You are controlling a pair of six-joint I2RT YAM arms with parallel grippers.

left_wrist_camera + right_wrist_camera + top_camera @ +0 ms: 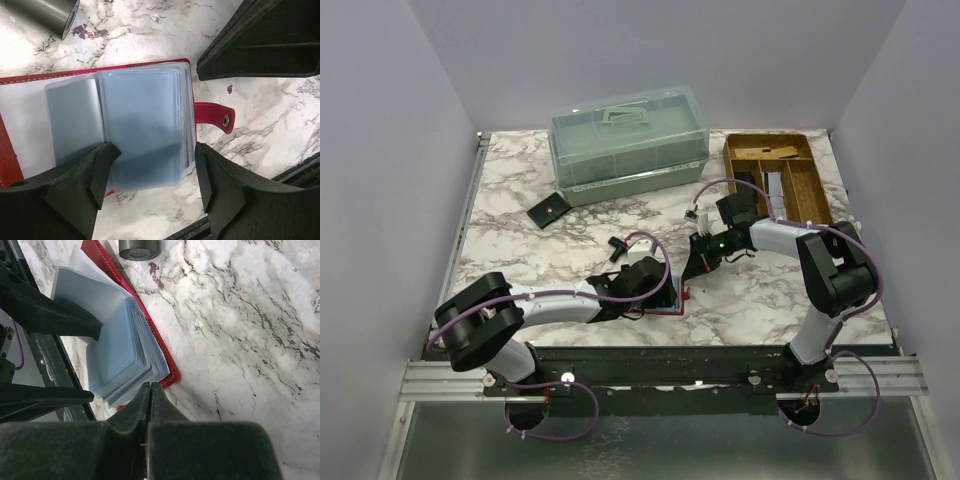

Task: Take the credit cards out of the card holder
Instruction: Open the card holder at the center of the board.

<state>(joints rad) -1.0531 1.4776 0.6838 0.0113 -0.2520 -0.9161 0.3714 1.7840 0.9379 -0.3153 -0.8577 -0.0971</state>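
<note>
Straddling card holder [214,112] edge, left pincer [156,161] apart, right pincer [150,390] together beside its corner.

- Table [770,290]: white marble-pattern top with dark veining.
- Storage box [628,145]: translucent green, lid on, handle on top; stands at the far edge, left of centre.
- Wooden tray [807,185]: compartmented; sits at the far right corner.
- Flat black square [549,211]: red spot on top; lies near the box's near left corner.
- Small dark object [616,247]: mid-table; type cannot be determined.
- Card holder [145,125]: red, lying open with clear sleeves upward, near the near edge, around centre.
</note>
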